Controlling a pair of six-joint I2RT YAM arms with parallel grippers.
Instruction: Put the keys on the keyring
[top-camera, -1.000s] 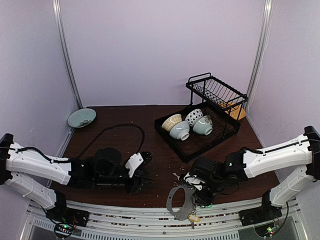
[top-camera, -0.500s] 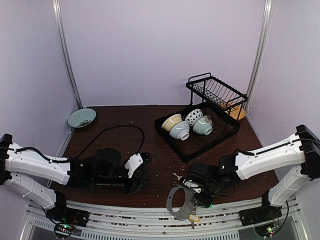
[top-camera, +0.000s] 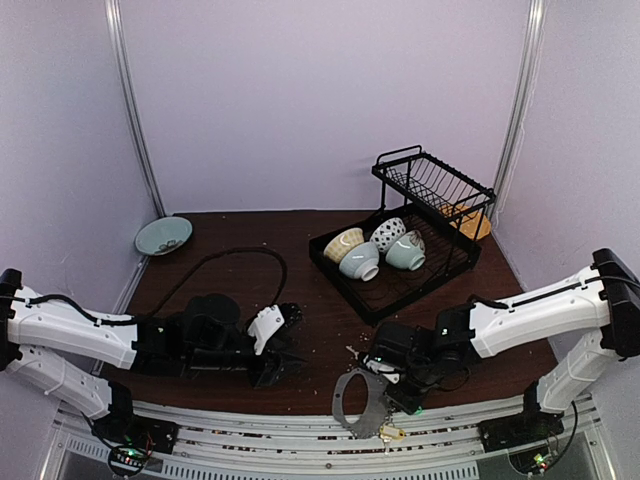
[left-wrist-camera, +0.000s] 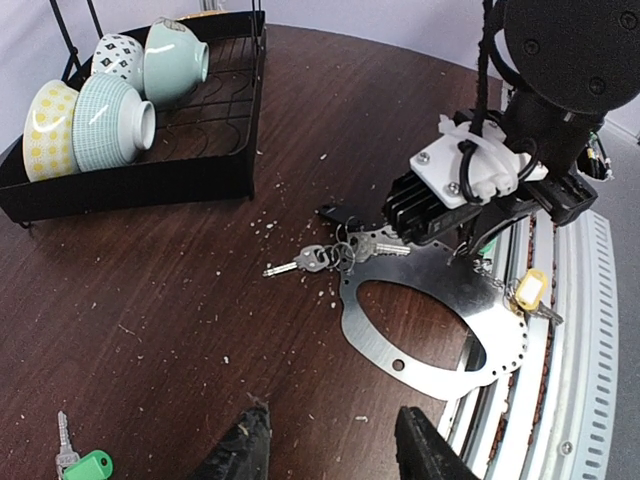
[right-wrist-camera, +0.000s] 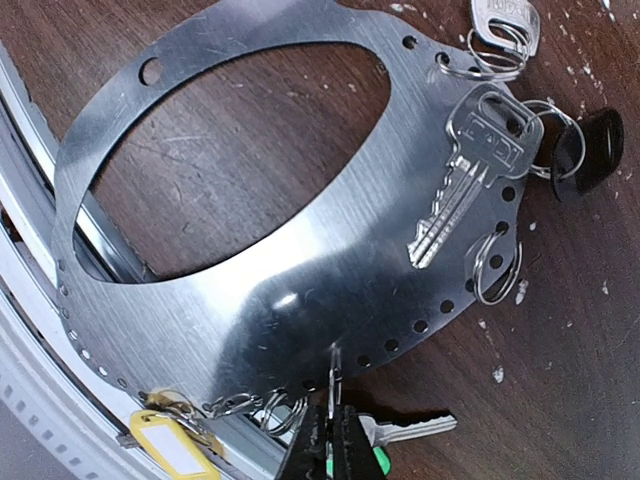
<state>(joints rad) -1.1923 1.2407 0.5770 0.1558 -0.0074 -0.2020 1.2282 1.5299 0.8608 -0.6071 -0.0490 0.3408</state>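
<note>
The keyring (top-camera: 341, 400) is a flat silver metal plate with a big oval opening and small holes along its rim. It lies at the table's near edge and also shows in the left wrist view (left-wrist-camera: 430, 268) and the right wrist view (right-wrist-camera: 250, 290). My right gripper (top-camera: 397, 387) (right-wrist-camera: 332, 450) is shut on a small split ring (right-wrist-camera: 333, 385) at the plate's rim, with a green-headed key (right-wrist-camera: 405, 430) hanging from it. A silver key (right-wrist-camera: 465, 175) and a yellow tag (right-wrist-camera: 170, 445) hang on the plate. My left gripper (top-camera: 285, 360) (left-wrist-camera: 335, 450) is open and empty, left of the plate. A green-tagged key (left-wrist-camera: 85, 465) lies near it.
A black dish rack (top-camera: 440, 262) with several bowls stands at the back right. A teal plate (top-camera: 163, 236) is at the back left. A black cable (top-camera: 235, 255) loops across the table. Loose silver keys (left-wrist-camera: 300, 262) lie beside the plate. Ribbed white rails (top-camera: 280, 440) run along the near edge.
My right gripper has moved left and lower over the plate's right rim. The yellow tag has shifted slightly. The left arm has barely moved.
</note>
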